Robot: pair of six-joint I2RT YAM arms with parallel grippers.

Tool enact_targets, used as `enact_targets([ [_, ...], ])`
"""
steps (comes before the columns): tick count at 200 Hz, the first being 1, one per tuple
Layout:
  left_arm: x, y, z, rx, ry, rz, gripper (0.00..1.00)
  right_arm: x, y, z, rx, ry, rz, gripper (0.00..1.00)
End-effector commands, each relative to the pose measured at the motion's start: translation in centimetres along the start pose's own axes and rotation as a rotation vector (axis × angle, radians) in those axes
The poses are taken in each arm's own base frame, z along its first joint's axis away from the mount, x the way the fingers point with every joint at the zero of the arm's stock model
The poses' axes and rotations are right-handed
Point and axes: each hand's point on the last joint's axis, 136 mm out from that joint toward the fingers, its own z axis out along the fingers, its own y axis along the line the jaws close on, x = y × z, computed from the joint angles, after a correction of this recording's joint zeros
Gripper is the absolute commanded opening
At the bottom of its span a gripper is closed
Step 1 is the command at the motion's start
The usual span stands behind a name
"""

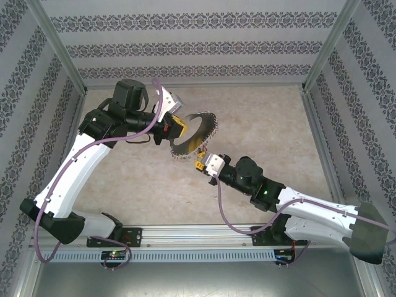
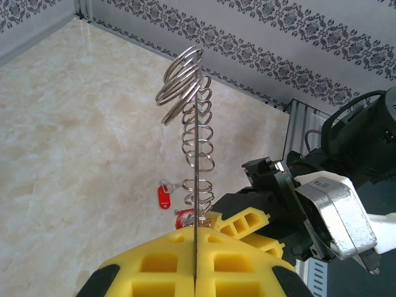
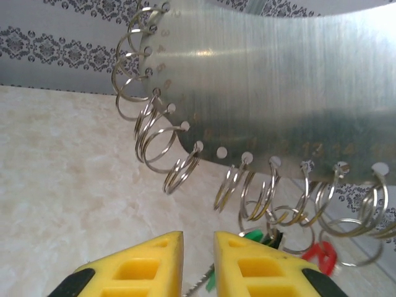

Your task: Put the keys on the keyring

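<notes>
Grey metal, the keyring stands on edge above the tabletop, clamped in the left hand. Its flat plane runs from there toward the right hand. The red key looks already hung. The green key sits by the right hand's narrowly parted fingers; I cannot tell whether it is gripped or threaded.

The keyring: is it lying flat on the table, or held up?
Held up. The left gripper clamps the keyring on edge between its yellow fingers; it rises clear of the table.
</notes>
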Motion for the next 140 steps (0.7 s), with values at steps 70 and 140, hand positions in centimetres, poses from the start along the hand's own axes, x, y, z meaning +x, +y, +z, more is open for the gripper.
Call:
enact_targets([
  [70, -0.9, -2.3, -1.7, 0.061, -0.040, 0.122, 0.00, -1.7, 0.2, -0.5, -0.014, -0.076, 0.030, 0.19],
  [140, -1.0, -2.2, -1.7, 0.053, -0.045, 0.129, 0.00, -2.5, 1.0, -0.7, -0.068, -0.108, 0.035, 0.17],
])
